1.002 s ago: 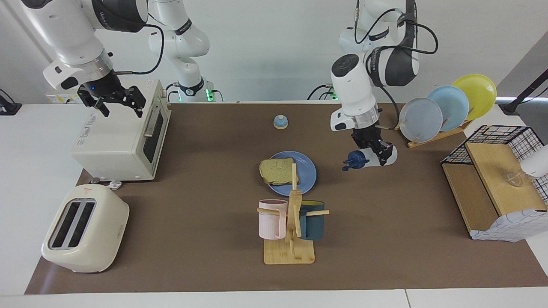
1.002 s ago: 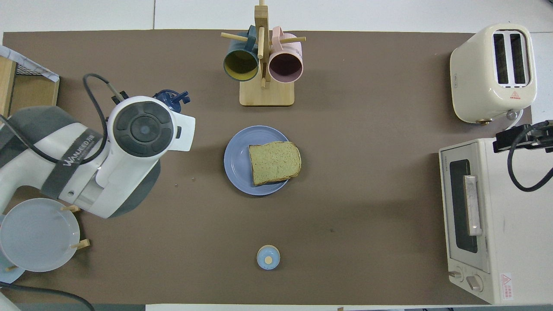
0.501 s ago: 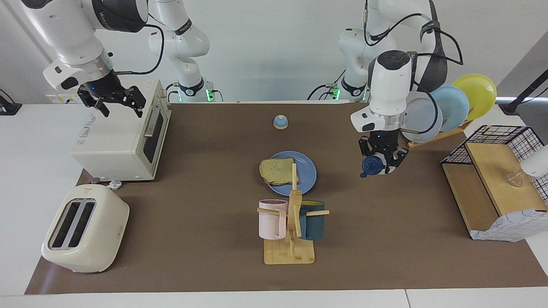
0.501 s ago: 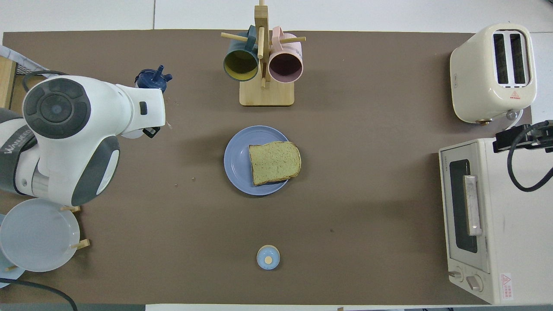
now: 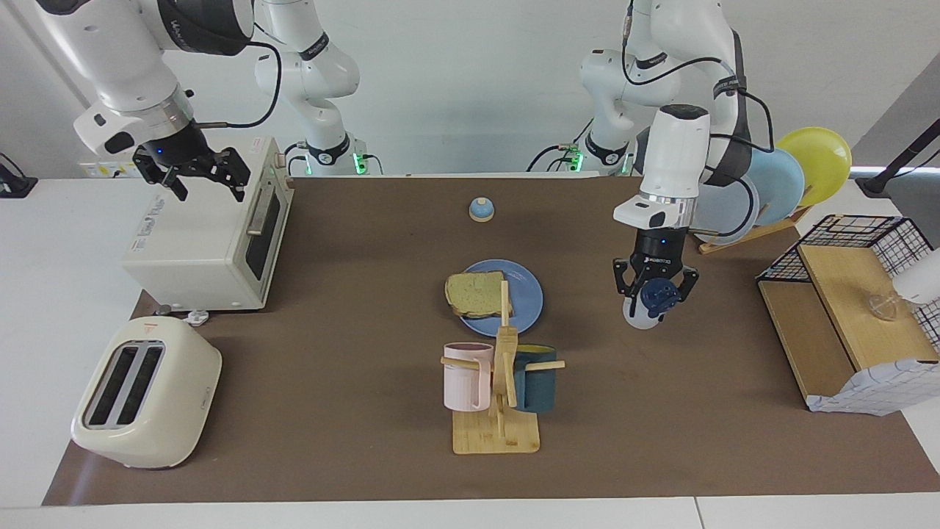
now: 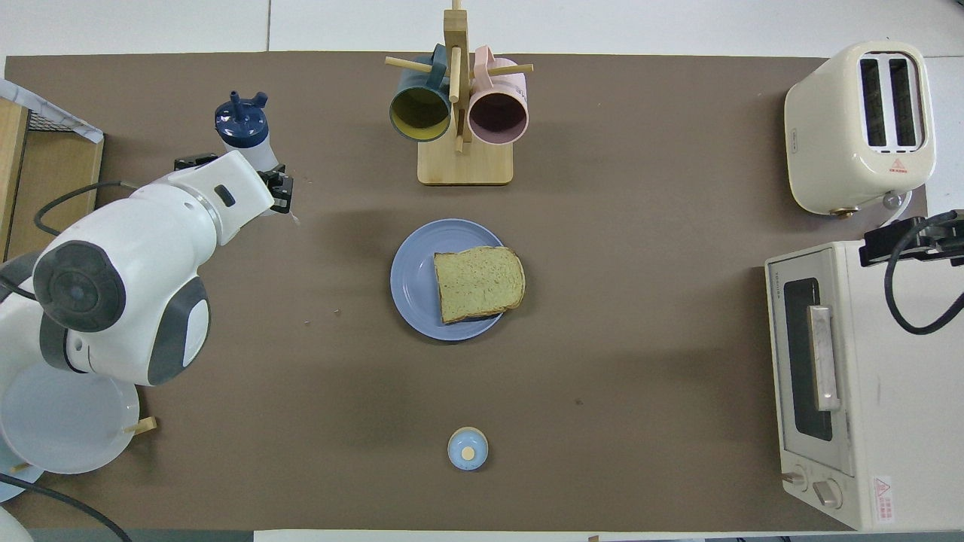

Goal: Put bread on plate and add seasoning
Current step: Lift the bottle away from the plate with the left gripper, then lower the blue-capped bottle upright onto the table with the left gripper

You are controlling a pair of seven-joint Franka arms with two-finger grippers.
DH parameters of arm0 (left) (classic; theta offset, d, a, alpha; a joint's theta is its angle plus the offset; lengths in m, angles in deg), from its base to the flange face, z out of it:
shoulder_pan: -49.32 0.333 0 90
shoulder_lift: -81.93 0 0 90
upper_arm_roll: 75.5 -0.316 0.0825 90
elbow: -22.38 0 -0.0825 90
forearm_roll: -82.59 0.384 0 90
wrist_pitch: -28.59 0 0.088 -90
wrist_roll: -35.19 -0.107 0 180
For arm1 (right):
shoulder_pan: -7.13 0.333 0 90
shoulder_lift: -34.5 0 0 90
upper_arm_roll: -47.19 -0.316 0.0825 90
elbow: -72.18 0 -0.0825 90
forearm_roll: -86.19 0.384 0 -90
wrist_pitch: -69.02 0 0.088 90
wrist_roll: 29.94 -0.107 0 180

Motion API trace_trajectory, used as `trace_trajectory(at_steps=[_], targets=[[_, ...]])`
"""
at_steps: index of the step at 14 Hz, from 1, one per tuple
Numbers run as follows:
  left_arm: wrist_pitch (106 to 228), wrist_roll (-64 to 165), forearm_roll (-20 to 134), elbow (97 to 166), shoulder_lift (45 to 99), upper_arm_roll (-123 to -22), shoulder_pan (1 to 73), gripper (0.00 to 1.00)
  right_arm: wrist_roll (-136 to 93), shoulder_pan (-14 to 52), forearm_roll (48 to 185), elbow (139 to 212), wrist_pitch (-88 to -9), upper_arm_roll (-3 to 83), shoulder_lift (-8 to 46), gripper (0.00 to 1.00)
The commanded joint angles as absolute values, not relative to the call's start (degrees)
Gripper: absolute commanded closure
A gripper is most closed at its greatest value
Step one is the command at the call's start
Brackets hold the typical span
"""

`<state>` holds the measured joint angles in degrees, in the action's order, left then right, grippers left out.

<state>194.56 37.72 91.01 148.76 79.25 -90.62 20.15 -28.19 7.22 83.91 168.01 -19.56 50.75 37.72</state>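
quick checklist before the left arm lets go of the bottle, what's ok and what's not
1. Bread on plate: ok.
2. Left gripper shut on bottle: ok.
3. Bottle upright, cap up: not ok, it is tilted well over.
4. Bottle base resting on table: cannot tell.
5. Bottle clear of plate and mug rack: ok, it is apart from both, toward the left arm's end.
6. Right gripper out of the way: ok, open, waiting over the oven.
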Motion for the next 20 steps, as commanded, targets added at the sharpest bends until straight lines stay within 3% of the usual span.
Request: trace_trajectory(at_steps=[1,9,20], targets=[[199.87,42.29,90.24,152.46,81.76,-90.27,20.93,1.0,-27.48,6.33,83.73,167.63,-18.96,50.18,37.58,0.0],[224.3,52.15,90.24,158.61,74.56,-90.27,20.58,1.0,-27.48,6.33,83.73,167.63,-18.96,50.18,37.67,0.0],[229.33,51.8,90.93,156.51,65.6,-90.36,20.14,1.0,-27.48,6.33,83.73,167.63,-18.87,50.18,37.58,0.0]])
